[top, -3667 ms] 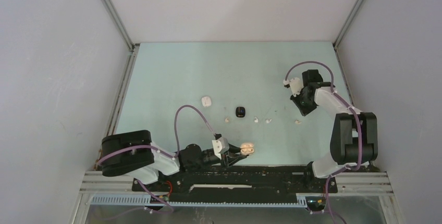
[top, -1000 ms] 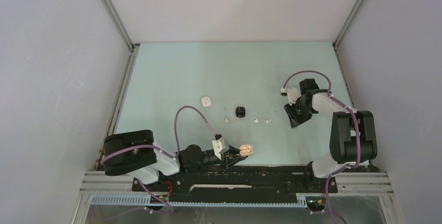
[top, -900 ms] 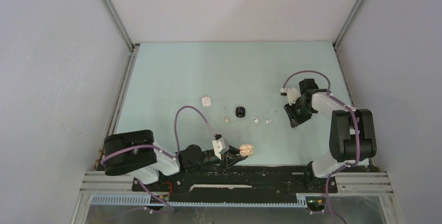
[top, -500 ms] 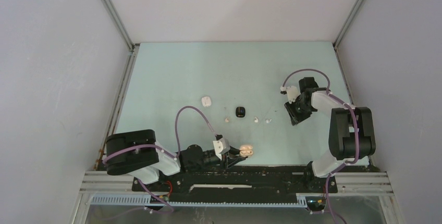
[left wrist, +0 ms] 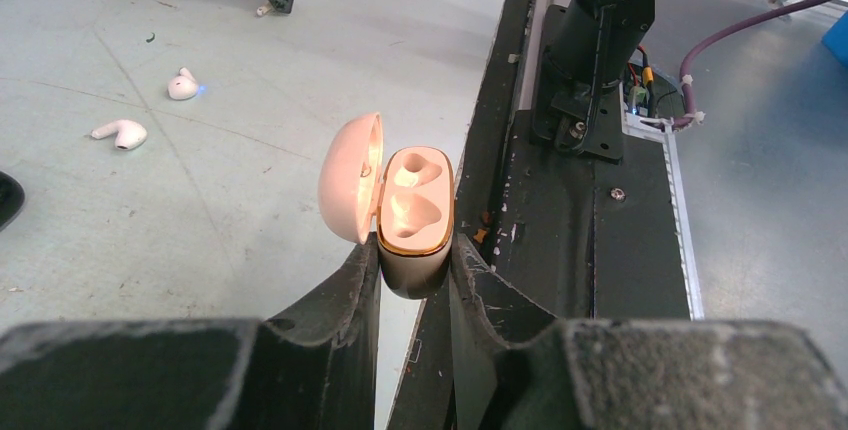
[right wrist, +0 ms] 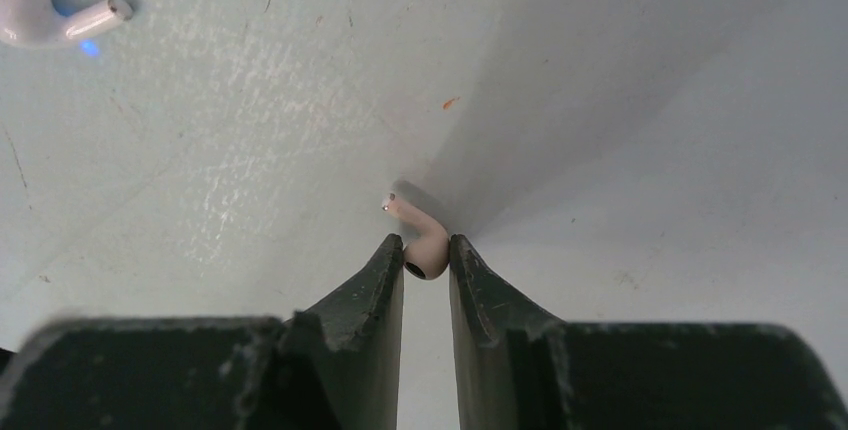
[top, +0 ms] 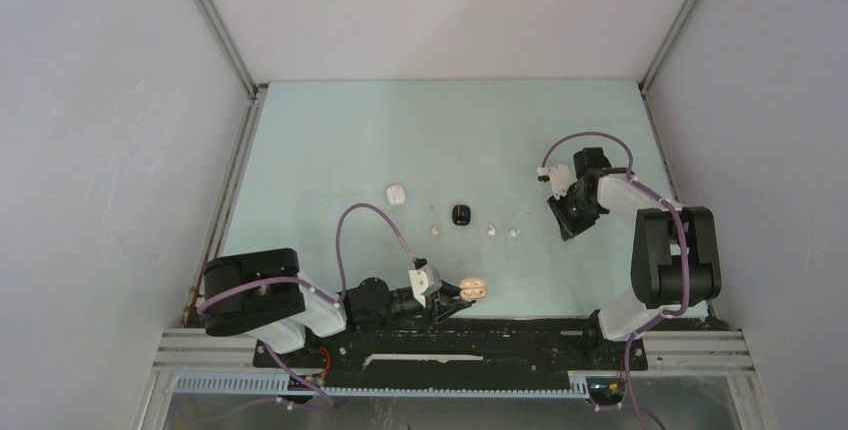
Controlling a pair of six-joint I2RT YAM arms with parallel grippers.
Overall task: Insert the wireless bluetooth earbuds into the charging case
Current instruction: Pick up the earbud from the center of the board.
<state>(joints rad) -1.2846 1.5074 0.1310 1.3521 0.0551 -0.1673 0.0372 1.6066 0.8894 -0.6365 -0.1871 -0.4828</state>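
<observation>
My left gripper (left wrist: 415, 250) is shut on the base of an open pink charging case (left wrist: 415, 200), whose lid (left wrist: 350, 175) is tipped to the left and whose two wells are empty. It holds the case near the table's front edge (top: 472, 290). My right gripper (right wrist: 427, 250) is shut on a pinkish earbud (right wrist: 424, 248), stem pointing away, at or just above the table at the right (top: 564, 224). Loose earbuds lie mid-table: one at the left (top: 436, 231), one in the middle (top: 491, 231) and one at the right (top: 514, 233). One earbud with a blue light (right wrist: 40, 12) shows in the right wrist view.
A white closed case (top: 397, 193) and a black case (top: 460, 214) lie on the table behind the loose earbuds. The black mounting rail (left wrist: 570, 210) runs along the near edge beside the held case. Grey walls enclose the table.
The right gripper came down from the back right onto the rightmost earbud and closed on it, then drew back slightly. The left arm with the open case has barely moved.
</observation>
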